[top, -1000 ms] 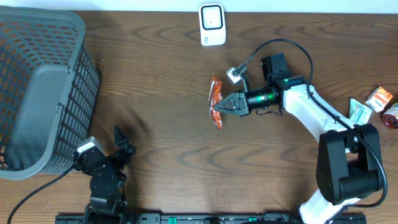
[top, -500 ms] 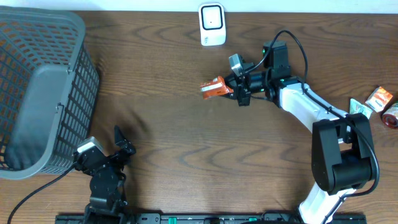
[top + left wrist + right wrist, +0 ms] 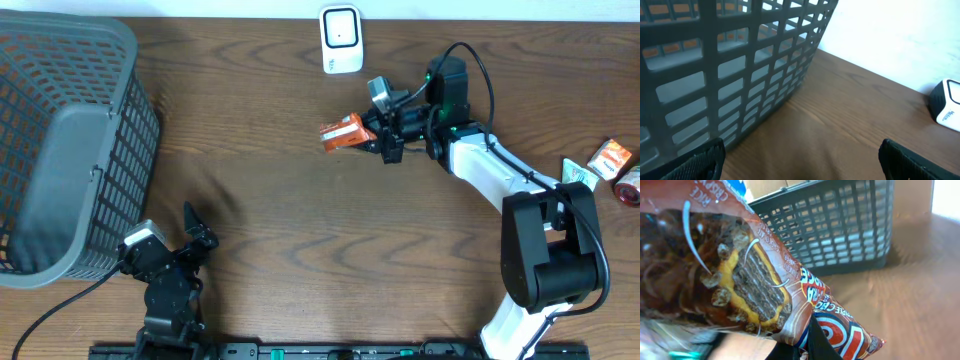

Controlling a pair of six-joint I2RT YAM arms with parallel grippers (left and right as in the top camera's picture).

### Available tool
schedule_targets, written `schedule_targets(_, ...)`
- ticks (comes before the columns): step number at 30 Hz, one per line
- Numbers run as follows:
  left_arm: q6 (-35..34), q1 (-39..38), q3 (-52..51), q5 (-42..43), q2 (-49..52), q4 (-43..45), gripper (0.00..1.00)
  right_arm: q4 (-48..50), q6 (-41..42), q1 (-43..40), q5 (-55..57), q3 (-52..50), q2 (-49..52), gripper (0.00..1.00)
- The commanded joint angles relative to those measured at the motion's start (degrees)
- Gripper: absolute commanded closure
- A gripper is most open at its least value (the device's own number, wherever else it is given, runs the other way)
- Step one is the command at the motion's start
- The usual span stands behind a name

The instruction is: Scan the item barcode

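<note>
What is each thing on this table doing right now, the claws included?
snack packet: lifted, clamped at one end
right gripper: shut on the snack packet
left gripper: open, empty, near the basket
scanner: upright at the far edge, nothing touching it
basket: upright, looks empty
small packages: lying at the right edge

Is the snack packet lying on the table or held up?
Held up: the right gripper is shut on the snack packet, and the right wrist view shows it hanging clear above the table.
</note>
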Motion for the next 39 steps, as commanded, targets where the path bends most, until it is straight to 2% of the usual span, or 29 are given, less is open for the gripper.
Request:
schedule_targets(1, -0.1, 0.2, -1.4, -0.3, -0.1, -0.3, 0.02, -6.9, 6.0, 1.0, -1.5, 0.5, 0.3, 0.99)
schedule_targets(6, -0.1, 0.2, -1.4, -0.3, -0.1, -0.3, 0.02, -23.9, 6.0, 2.1, 0.5, 0.5, 3.5, 0.99)
schedule_targets(9, -0.1, 0.2, -1.4, -0.3, -0.1, -0.3, 0.02, -29.4, 6.0, 3.2, -0.9, 0.5, 8.1, 0.99)
schedule_targets(16, -0.1, 0.2, -1.4, -0.3, -0.1, -0.3, 0.02, -24.9, 13.3, 5.1, -1.5, 0.5, 20.4, 0.99)
schedule_targets(21, -0.1, 0.2, -1.4, -0.3, -0.1, -0.3, 0.02, -21.9, 10.9, 4.4, -1.4, 0.5, 21.9, 0.98)
schedule_targets(24, -0.1, 0.2, -1.4, -0.3, -0.1, -0.3, 0.02, -21.5, 9.2, 3.5, 1.8, 0.5, 21.8, 0.86)
schedule_targets(28, -0.1, 0.2, -1.4, -0.3, -0.1, -0.3, 0.02, -24.2, 9.2, 1.9, 11.0, 0.5, 21.8, 0.8)
schedule_targets(30, -0.1, 0.2, -1.4, -0.3, -0.1, -0.3, 0.02, -25.5, 9.2, 1.1, 14.7, 0.5, 21.8, 0.73)
schedule_targets(33, -0.1, 0.2, -1.4, -0.3, -0.1, -0.3, 0.02, -27.5, 9.2, -0.9, 19.5, 0.5, 21.8, 0.7)
schedule_targets(37, -0.1, 0.2, -1.4, -0.3, -0.1, -0.3, 0.02, -28.3, 9.3, -3.0, 20.4, 0.5, 21.6, 0.6)
schedule_targets(39, -0.1, 0.2, -1.4, -0.3, -0.1, -0.3, 0.02, -29.0, 9.5, -3.3, 20.5, 0.6, 21.0, 0.5)
